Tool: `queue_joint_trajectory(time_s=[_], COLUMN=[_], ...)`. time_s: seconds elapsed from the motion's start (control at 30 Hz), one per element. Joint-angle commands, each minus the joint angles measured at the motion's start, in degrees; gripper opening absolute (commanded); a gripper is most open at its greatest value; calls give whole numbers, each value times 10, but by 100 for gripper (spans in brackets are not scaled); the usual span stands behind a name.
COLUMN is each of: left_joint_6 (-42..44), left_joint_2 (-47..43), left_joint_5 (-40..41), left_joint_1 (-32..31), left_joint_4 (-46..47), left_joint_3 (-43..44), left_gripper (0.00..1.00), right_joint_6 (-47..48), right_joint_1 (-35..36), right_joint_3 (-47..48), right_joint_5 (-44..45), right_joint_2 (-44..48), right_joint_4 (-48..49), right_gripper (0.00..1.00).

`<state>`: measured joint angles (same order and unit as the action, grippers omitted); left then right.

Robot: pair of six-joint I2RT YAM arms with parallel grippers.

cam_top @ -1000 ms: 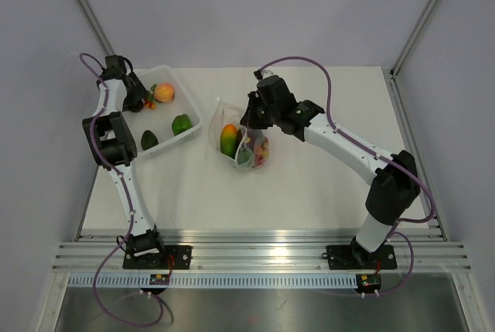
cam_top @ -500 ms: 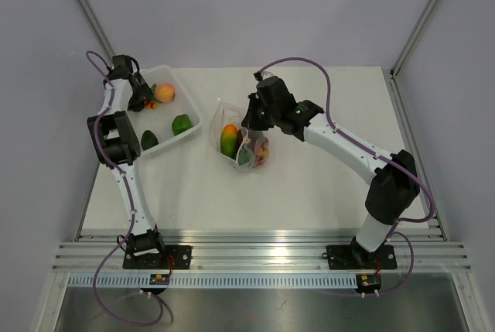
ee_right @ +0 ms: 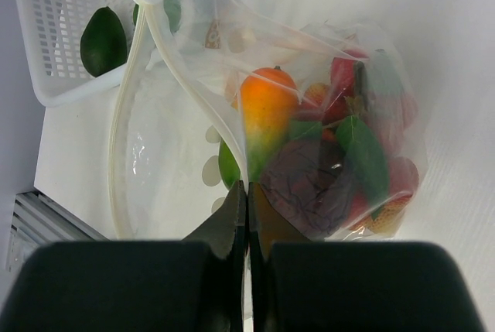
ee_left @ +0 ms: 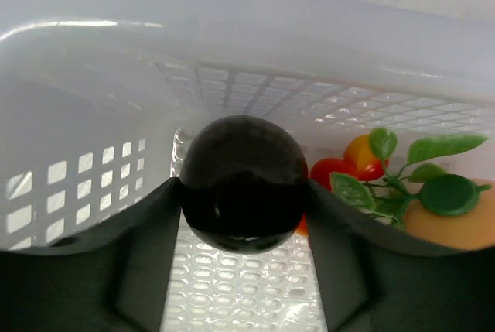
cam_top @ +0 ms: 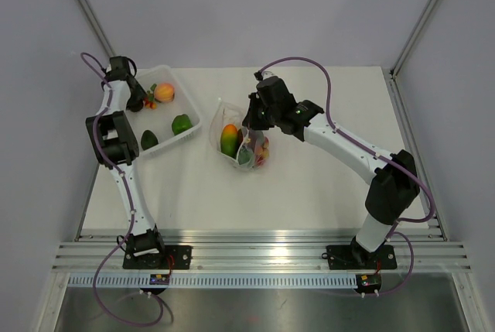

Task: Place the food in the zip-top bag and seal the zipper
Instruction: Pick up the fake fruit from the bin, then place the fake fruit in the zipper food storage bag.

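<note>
From above, your left gripper [cam_top: 138, 100] is down in the far-left corner of the white tray [cam_top: 162, 111]. A peach-coloured piece [cam_top: 164, 93] lies just beside it and two green pieces [cam_top: 182, 124] sit nearer the middle. The zip-top bag [cam_top: 240, 146] stands on the counter [cam_top: 309, 185] beside the tray, already carrying most of the food [cam_top: 229, 139], and your right gripper [cam_top: 249, 127] is at its top edge. You can't judge either grip from up here.

The left wrist view settles one of them. A dark purple piece [ee_left: 244, 185] fills the gap, with a finger against each side, so it looks grasped. It's round and glossy, so watch it: a light squeeze could let it squirt out on the lift. The tray wall is close enough to knock it loose.

In the right wrist view the gripper is clenched, pinching the bag's film and holding it up. This view shows the mouth gaping and the zipper [ee_right: 117, 138] unsealed. That pinch is thin. If the film slips, the mouth sags shut and your drop misses.
</note>
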<state>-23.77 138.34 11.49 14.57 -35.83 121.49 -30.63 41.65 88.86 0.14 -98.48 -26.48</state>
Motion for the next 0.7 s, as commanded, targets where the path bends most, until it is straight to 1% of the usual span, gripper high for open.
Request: queue_joint_trajectory(time_s=[0.0,0.07,0.1,0.17,0.23,0.27,0.3,0.33,0.4,0.47,0.5,0.53,0.6,0.63,0.67], left_joint_6=[-6,-7,-8,-15,-23,-28,-29,-25,-17,-1,0,0,-3,0,-5], left_joint_2=[6,-13,-25,-66,-98,-119,-160,-184,-264,-322,-381,-407,-459,-506,-529], left_joint_5=[-11,-16,-19,-25,-26,-22,-22,-21,2,33,41,41,23,15,16], left_joint_1=[4,4,3,3,2,0,-6,-12,-37,-60,-83,-92,-123,-134,-142], left_joint_4=[16,16,19,22,18,16,16,16,9,16,17,15,7,2,-4], left_joint_3=[29,11,4,-14,-51,-63,-98,-113,-149,-220,-240,-278,-309,-339,-353], left_gripper=[53,41,29,21,10,9,8,5,4,4,4,5,5,4,4], right_joint_6=[6,7,7,5,5,5,4,7,8,9,11,10,10,11,11], right_joint_1=[-2,-2,-2,-3,-2,-2,-3,-2,-2,-3,-4,-5,-7,-7,-8], right_joint_3=[16,15,14,14,14,16,16,16,14,10,7,5,4,4,3], right_joint_5=[13,13,13,13,10,8,5,2,6,10,9,6,2,1,1], right_joint_2=[10,12,13,14,13,11,11,9,9,11,13,13,14,14,15], right_joint_4=[-3,-3,-2,-2,1,3,5,6,6,8,8,10,10,10,11], right_gripper=[2,2,2,2,2,2,2,2,2,2,2,2,2,2,2])
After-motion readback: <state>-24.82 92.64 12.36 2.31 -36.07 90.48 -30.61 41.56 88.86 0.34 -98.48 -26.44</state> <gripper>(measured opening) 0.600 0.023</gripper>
